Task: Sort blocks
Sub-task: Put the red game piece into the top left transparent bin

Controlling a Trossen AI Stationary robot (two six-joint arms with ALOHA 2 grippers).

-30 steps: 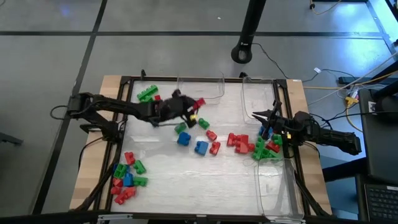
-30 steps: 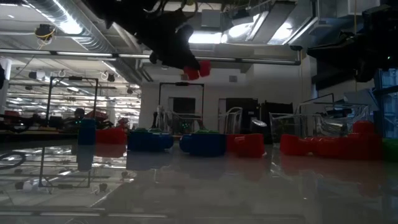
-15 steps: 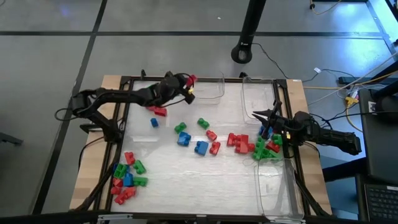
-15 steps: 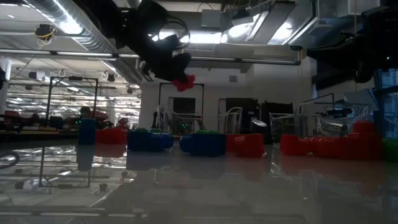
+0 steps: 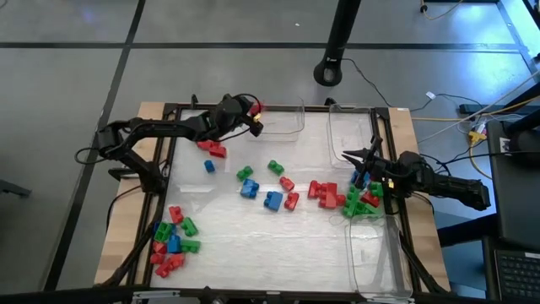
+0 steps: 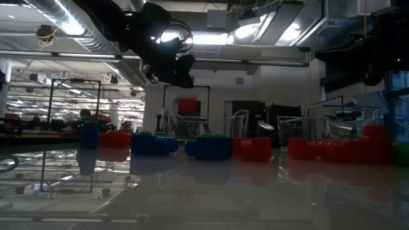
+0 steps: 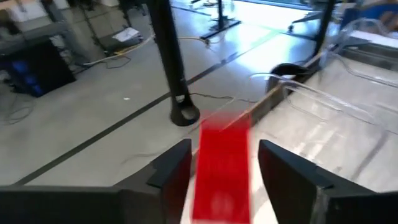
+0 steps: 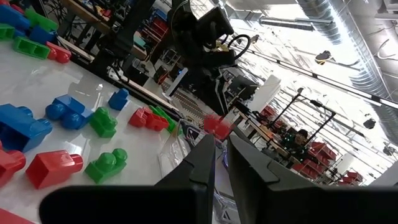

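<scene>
**Red block between parted fingers at the far-edge bin**

While the left gripper [image 5: 253, 118] reaches to the table's far edge beside a clear bin [image 5: 283, 118], its fingers stand apart, and a red block [image 7: 221, 165] shows blurred in the gap between them in the left wrist view; whether the fingers touch it cannot be told. In the low view the same red block [image 6: 187, 106] sits below the raised left gripper [image 6: 176, 71], clear of it.

- Right gripper [image 5: 361, 171]: raised at the table's right side, fingers [image 8: 202, 165] nearly together, nothing seen between them.
- Blocks, centre: scattered red, green and blue pieces, among them a blue block [image 5: 272, 200] and a green block [image 5: 245, 173].
- Blocks, right: a red and green heap [image 5: 359, 203] just beside the right gripper.
- Blocks, near-left corner: a mixed cluster [image 5: 171, 241].
- Blocks, far left: a red pair [image 5: 213, 149] near the left arm, with a small blue piece [image 5: 209, 166] close by.
- Second clear bin [image 5: 350, 135]: far-right corner.
</scene>
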